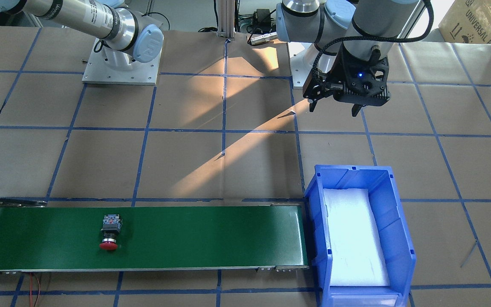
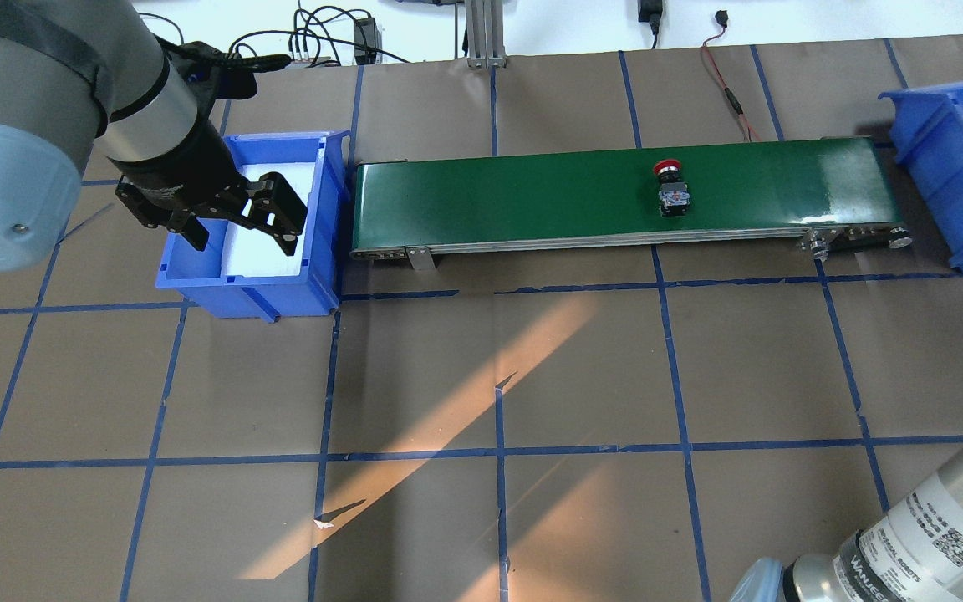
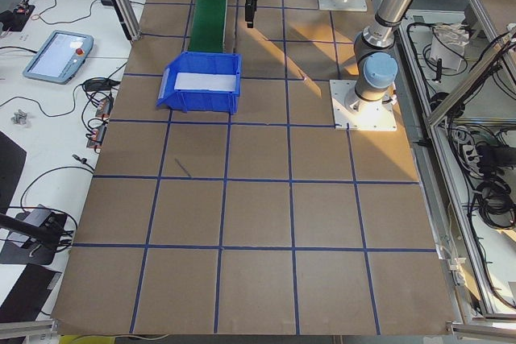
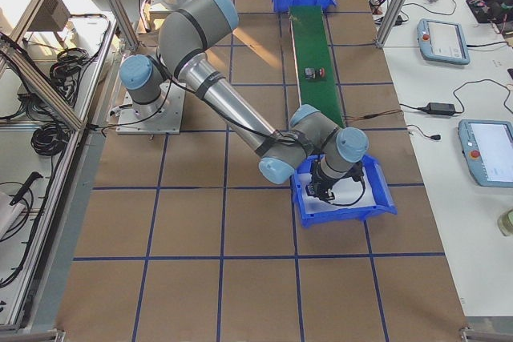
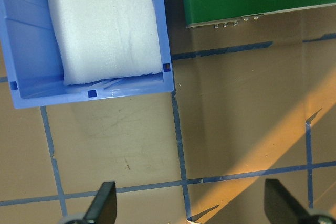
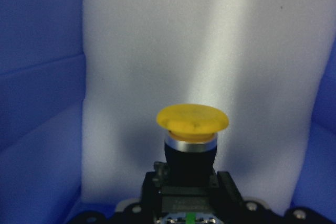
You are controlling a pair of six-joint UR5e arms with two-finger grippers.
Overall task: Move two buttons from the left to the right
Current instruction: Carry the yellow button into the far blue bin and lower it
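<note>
The red button (image 1: 109, 233) lies on its side on the green conveyor belt (image 1: 194, 236), toward the robot's right end; it also shows in the overhead view as the red button (image 2: 670, 189). In the right wrist view, the yellow button (image 6: 192, 121) is held by its black body in my right gripper (image 6: 191, 195), over white foam in the right blue bin (image 4: 377, 198). My right gripper (image 4: 331, 190) hangs inside that bin. My left gripper (image 1: 335, 104) is open and holds nothing. It hovers near the front edge of the left blue bin (image 2: 197, 284).
The left bin (image 1: 399, 221) holds only a white foam pad (image 1: 354, 238). The right bin (image 2: 941, 180) sits past the belt's right end. Blue tape lines grid the brown table (image 2: 498, 376). A cardboard box (image 1: 480, 21) stands behind the left arm.
</note>
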